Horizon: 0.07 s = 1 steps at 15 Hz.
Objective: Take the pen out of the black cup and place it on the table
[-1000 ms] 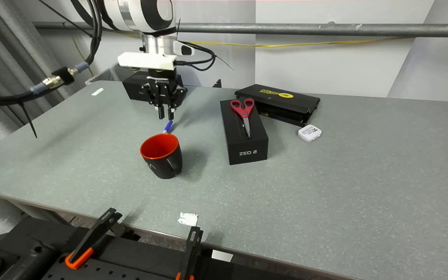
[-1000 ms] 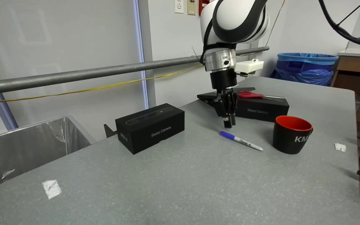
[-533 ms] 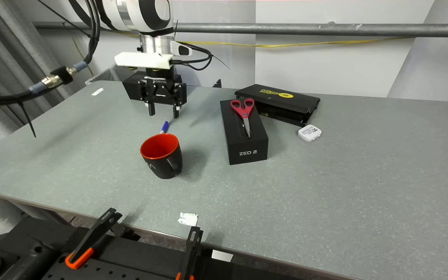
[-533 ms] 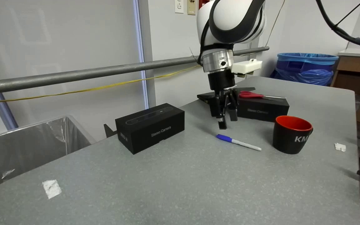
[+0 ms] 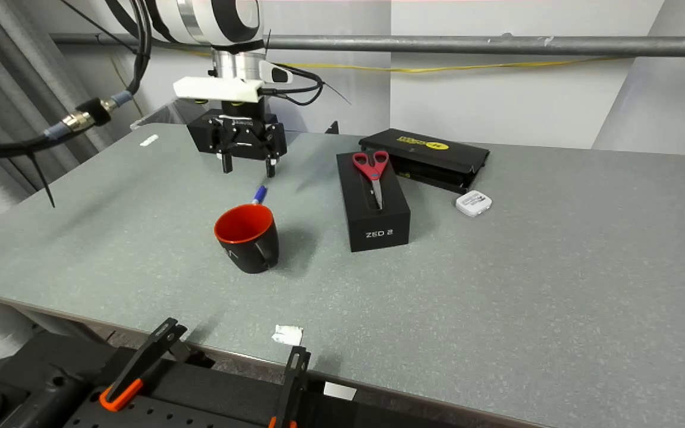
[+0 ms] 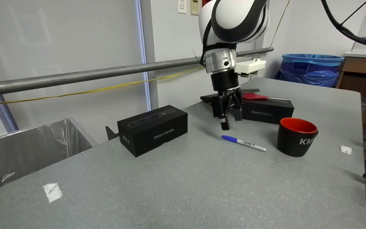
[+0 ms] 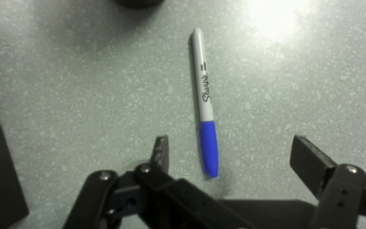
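Robotiq gripper point(image 7: 230, 148): recommend a straight vertical lift, jaws spread, so as not to roll the blue-capped Sharpie marker point(image 7: 205, 102); placement is judged complete. Jaws found well apart, holding nothing, no contact visible. Marker lies flat on the grey speckled tabletop point(image 6: 170, 190), cap end nearest the gripper, barrel end near but outside the upright red-lined black mug point(image 6: 295, 138).

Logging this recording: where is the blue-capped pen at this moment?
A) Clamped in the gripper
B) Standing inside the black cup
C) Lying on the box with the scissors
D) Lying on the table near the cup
D: the wrist view shows the pen flat on the table, the open gripper not touching it, and an exterior view shows it apart from the black cup.
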### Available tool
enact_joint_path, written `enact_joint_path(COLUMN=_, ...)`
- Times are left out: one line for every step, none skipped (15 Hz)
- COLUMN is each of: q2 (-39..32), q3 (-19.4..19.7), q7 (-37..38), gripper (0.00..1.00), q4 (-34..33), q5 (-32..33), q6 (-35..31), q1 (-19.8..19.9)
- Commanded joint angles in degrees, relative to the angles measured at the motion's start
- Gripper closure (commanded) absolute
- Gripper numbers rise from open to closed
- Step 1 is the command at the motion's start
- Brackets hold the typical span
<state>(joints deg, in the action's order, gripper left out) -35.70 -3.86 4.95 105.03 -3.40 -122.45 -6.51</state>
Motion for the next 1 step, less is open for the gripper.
enact_joint_path(q2=-0.1, q3=0.0, q7=0.0, gripper=0.0, q4=-0.2, q5=0.0, q6=0.2, q1=0.0)
